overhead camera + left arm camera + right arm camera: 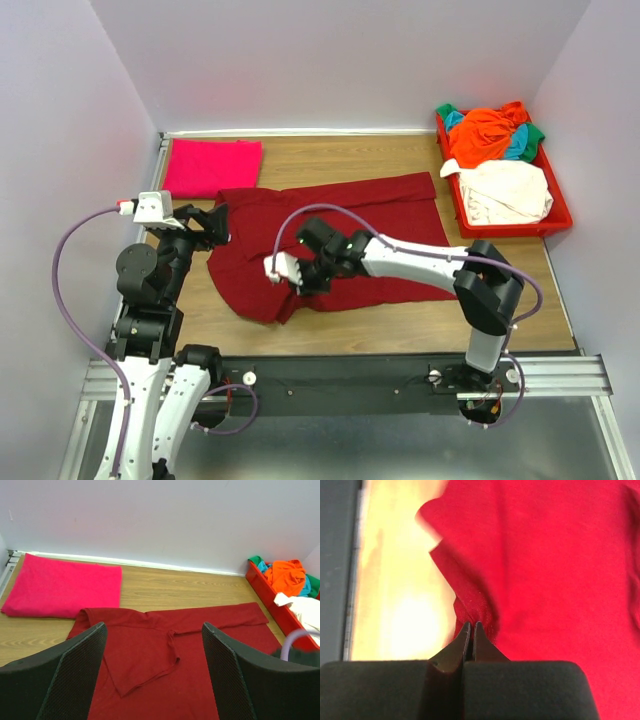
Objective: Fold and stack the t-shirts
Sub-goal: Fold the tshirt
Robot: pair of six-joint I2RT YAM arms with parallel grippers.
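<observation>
A large maroon t-shirt (350,215) lies spread on the wooden table, its near left part bunched. My right gripper (303,283) is shut on a fold of cloth at that shirt's near edge; in the right wrist view the fingertips (471,625) pinch the maroon cloth (545,580) tightly. My left gripper (215,225) is open, hovering over the shirt's left side with nothing between its fingers (85,670); a folded-over sleeve of the maroon shirt (150,655) shows below them. A folded magenta-pink t-shirt (212,167) lies flat at the far left corner.
A red tray (512,231) stands at the far right edge, holding orange (485,135), cream (505,190), teal and green shirts. Bare wooden table (330,155) shows behind the maroon shirt. White walls close in the left, back and right sides.
</observation>
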